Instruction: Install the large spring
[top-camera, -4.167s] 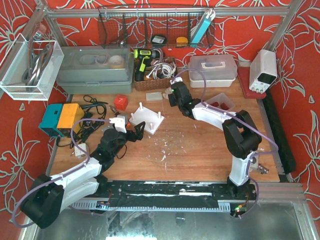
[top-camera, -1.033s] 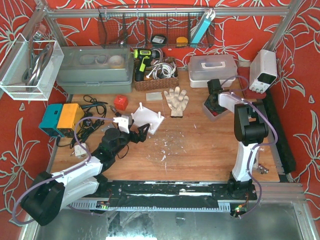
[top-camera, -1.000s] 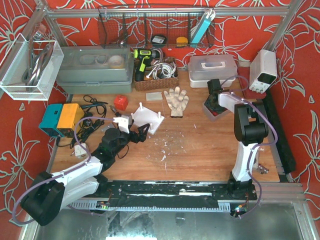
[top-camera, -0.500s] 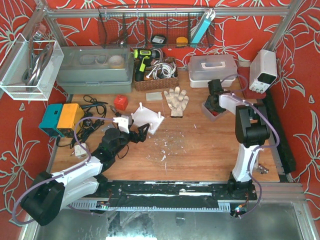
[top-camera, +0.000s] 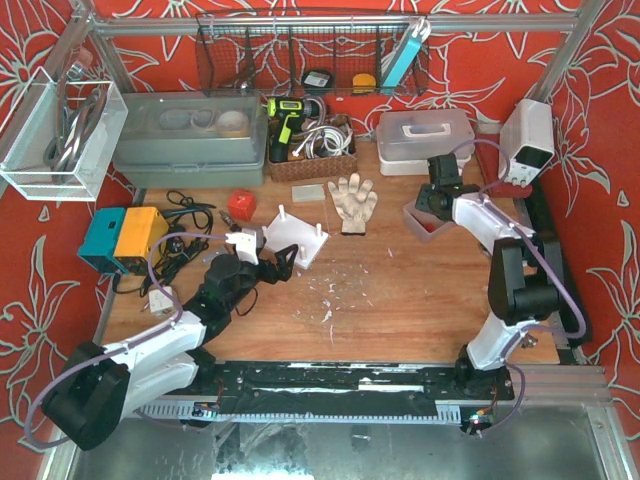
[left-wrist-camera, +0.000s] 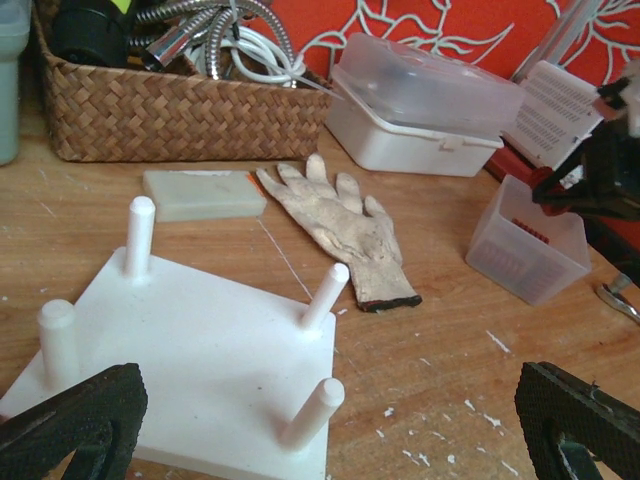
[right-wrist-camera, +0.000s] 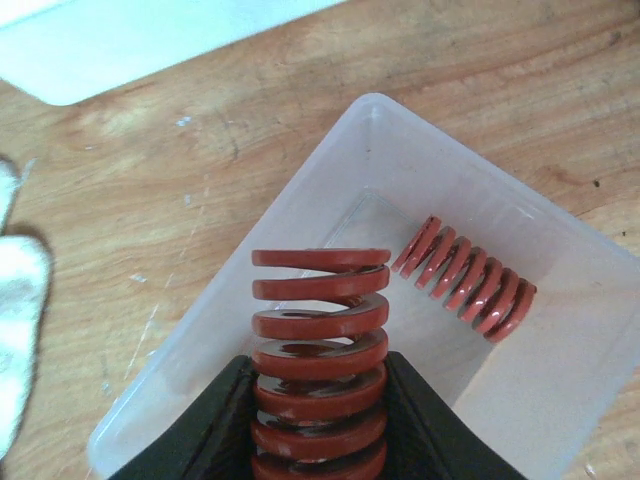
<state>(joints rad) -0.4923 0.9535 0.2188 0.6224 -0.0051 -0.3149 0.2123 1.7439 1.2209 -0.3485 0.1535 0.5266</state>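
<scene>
The large spring (right-wrist-camera: 320, 330) is clamped in the part-closed jaws of the right gripper (right-wrist-camera: 320, 400) at the bin (right-wrist-camera: 560, 390) by the worktop's right edge, apparently for lifting out. The left gripper (left-wrist-camera: 325, 425) is held wide open, empty, at the peg plate (left-wrist-camera: 200, 370).

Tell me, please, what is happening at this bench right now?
The right gripper is shut on the large red spring, holding it over the clear bin where a smaller spring lies. The left gripper hovers wide open at the white peg plate, holding nothing. No spring is on a peg yet.
</scene>
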